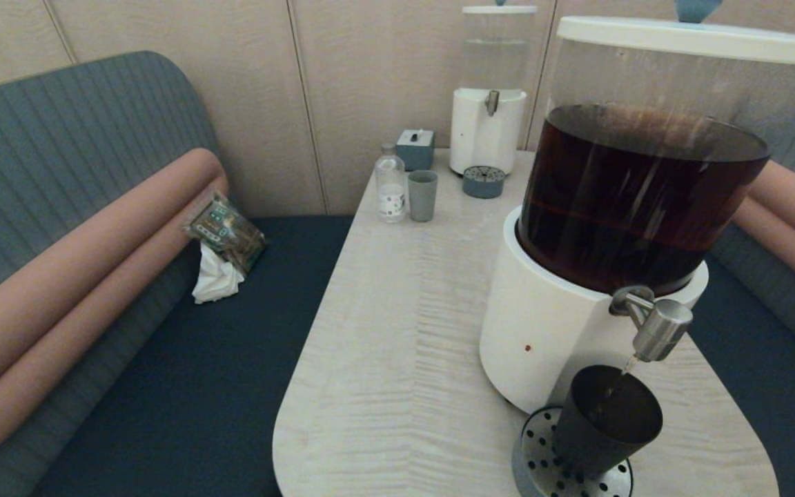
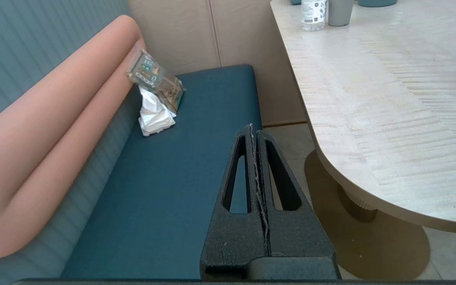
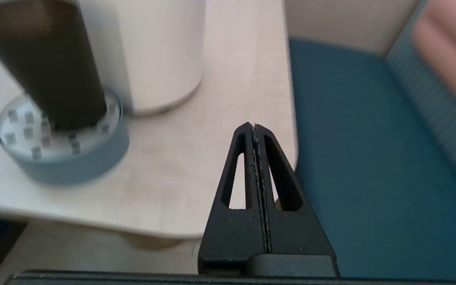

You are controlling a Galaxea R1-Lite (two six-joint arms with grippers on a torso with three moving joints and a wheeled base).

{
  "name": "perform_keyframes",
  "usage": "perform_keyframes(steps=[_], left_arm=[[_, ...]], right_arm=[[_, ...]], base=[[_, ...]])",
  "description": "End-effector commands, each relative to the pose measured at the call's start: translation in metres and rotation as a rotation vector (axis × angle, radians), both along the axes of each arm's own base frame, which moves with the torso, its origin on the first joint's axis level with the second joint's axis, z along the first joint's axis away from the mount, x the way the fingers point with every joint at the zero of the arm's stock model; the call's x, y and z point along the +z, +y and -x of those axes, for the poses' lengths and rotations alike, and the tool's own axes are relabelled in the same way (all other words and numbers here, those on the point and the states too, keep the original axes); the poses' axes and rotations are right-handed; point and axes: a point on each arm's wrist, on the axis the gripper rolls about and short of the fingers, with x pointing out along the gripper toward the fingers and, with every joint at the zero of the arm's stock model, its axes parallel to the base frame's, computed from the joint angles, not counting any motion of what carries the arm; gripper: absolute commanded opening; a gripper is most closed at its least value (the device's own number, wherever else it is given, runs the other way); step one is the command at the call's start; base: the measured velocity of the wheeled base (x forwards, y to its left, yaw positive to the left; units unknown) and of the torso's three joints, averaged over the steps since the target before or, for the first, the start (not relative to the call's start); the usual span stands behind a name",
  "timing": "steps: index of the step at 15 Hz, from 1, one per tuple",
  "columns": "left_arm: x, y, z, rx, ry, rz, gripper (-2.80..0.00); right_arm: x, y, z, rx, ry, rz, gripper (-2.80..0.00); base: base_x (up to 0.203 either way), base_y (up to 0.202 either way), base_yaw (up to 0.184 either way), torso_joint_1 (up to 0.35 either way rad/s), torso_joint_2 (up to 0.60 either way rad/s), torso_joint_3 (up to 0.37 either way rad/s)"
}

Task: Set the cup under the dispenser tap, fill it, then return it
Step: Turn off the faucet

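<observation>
A small matte black tapered cup (image 1: 606, 421) stands on the round perforated grey drip tray (image 1: 534, 464) at the table's near right corner, directly beneath the chunky brushed-steel dispenser tap (image 1: 658, 328), from which a thin thread of liquid appears to fall into it. The tap belongs to a large white-based dispenser (image 1: 549, 331) holding dark brown drink. Neither arm touches the cup. The right tool (image 3: 255, 128), fingers pressed together and empty, hangs off the table's near right edge, just beside the tray; the left tool (image 2: 253, 130), likewise pressed together, is parked over the blue bench seat (image 2: 164, 190) off the table's left edge. Filling looks to be the step in hand. Next, the right tool would need to spread, close around the cup's wall and lift it level so nothing spills. At the table's far edge stand a grey-blue cup (image 1: 422, 195), a clear bottle (image 1: 390, 183) and a smaller dispenser (image 1: 488, 124).
</observation>
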Motion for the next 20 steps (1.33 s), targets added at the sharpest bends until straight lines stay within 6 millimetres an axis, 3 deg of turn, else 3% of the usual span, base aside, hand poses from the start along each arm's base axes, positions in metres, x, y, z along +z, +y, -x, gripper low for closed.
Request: perform_keyframes(steps=[1, 20], left_arm=[[-0.0109, 0.0000, -0.0033, 0.000, 0.038, 0.000, -2.80], [-0.0110, 0.0000, -0.0035, 0.001, 0.040, 0.000, -2.80]], right_arm=[[-0.0154, 0.0001, -0.0023, 0.007, 0.024, -0.003, -2.80], [-0.0162, 0.0005, -0.0023, 0.024, 0.045, -0.008, -2.80]], base=[[0.000, 0.000, 0.000, 0.000, 0.00, 0.000], [0.000, 0.000, 0.000, 0.000, 0.00, 0.000]])
